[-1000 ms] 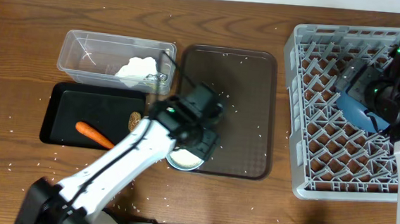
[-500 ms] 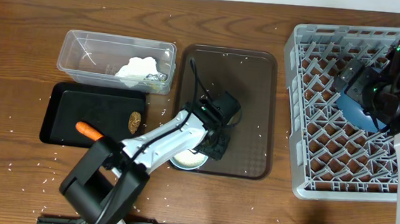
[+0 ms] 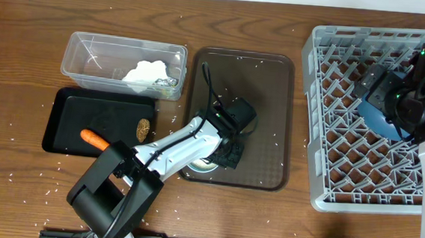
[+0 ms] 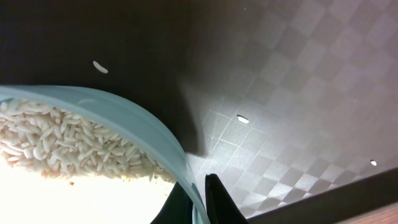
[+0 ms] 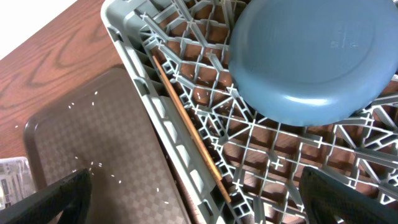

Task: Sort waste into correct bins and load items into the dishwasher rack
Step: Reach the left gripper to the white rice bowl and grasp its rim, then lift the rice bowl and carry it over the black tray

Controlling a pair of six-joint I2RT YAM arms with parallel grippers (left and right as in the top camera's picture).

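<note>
Overhead: we found the left gripper (image 3: pixel 221 153) closed on the rim of the pale round bowl (image 3: pixel 196 166), which sat at the near edge of the brown rectangular serving tray (image 3: pixel 267 85). The right gripper (image 3: pixel 380 80) hung over the dark-blue round plate (image 3: pixel 383 120), which was lodged in the grey lattice dishwasher rack (image 3: pixel 320 195).

Left wrist: dark fingers (image 4: pixel 216 198) straddled the bowl's rim, and white rice (image 4: pixel 56 140) lay inside.

Right wrist: the jaws stood wide apart above the plate, holding nothing.

We judged the bowl pickup to be in hand. The next move calls for a level lift, then tipping the rice into the shallow black tray (image 3: pixel 69 128) beside the orange carrot (image 3: pixel 91 136), before racking the bowl.
</note>
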